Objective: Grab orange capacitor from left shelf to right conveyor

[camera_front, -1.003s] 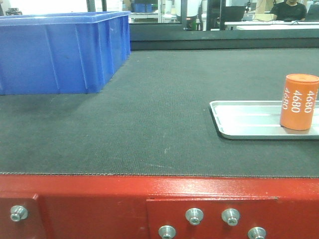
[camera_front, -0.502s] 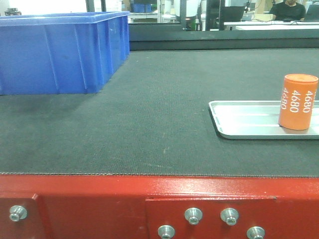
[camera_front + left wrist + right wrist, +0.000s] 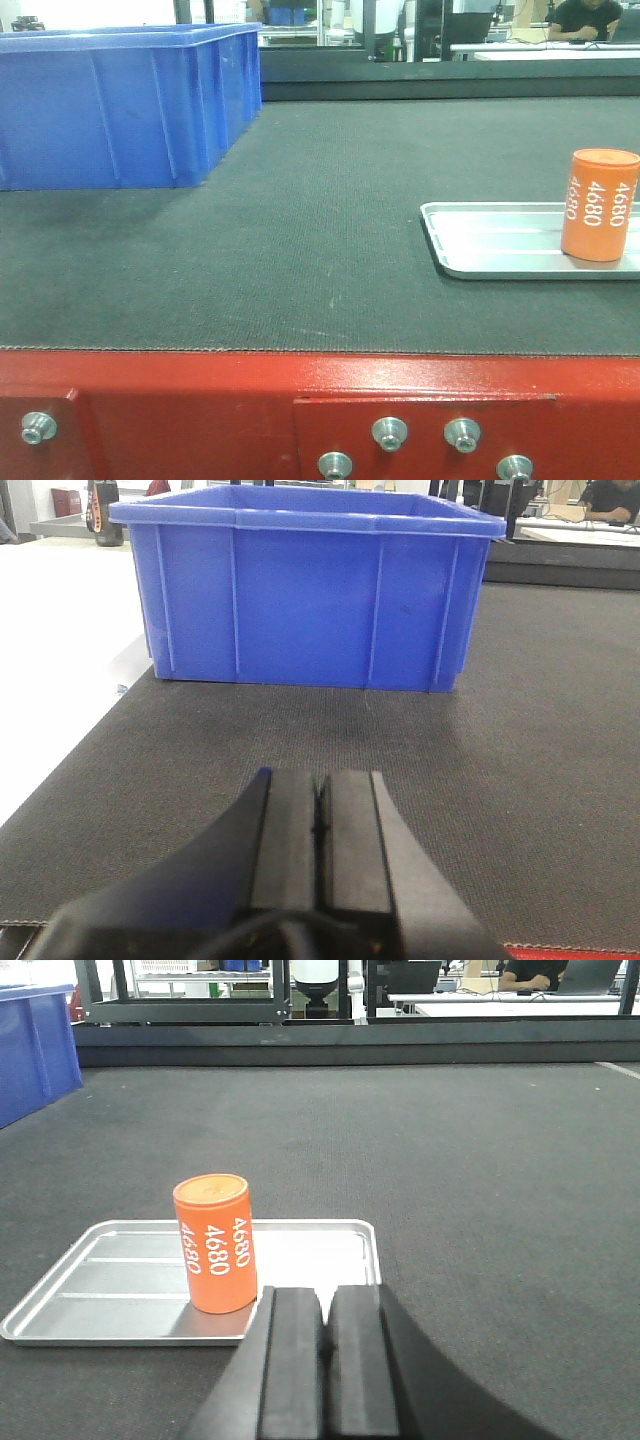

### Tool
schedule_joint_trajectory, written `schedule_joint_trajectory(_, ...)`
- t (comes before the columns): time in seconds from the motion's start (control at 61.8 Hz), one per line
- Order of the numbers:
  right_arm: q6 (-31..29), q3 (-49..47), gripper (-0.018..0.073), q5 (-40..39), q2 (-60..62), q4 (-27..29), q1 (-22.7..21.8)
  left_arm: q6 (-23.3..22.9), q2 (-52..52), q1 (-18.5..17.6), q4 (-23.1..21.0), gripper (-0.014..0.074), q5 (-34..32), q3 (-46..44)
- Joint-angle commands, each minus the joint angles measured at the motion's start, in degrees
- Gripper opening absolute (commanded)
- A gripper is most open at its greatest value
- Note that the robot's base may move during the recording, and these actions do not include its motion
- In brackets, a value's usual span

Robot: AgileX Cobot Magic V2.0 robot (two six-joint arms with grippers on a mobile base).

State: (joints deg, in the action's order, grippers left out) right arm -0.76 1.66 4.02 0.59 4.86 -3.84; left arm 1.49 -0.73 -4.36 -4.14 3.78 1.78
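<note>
Capacitor [image 3: 599, 204], orange and marked 4680, stands upright on our silver tray [image 3: 490, 240] on the dark belt [image 3: 320, 220], just as a second ago. Nothing we see has shifted. Our left gripper [image 3: 322, 825] and right gripper [image 3: 326, 1345] both sit closed and empty; blue bin [image 3: 305, 585] sits ahead of the left one.

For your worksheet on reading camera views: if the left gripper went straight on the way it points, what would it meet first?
Most likely the blue bin. The left gripper, shut and empty, points straight at its near wall, with only bare dark mat between.
</note>
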Motion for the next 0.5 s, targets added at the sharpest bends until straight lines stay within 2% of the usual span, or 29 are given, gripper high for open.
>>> schedule_joint_trajectory(0.0, -0.42, -0.31, 0.0056, -5.60, 0.75, 0.11, -0.32, -0.09, -0.50, -0.42, -0.10, -0.0127, -5.15, -0.18)
schedule_joint_trajectory(0.485, -0.42, -0.31, 0.0056, -5.60, 0.75, 0.11, -0.32, -0.09, -0.50, -0.42, -0.10, -0.0127, -5.15, -0.18)
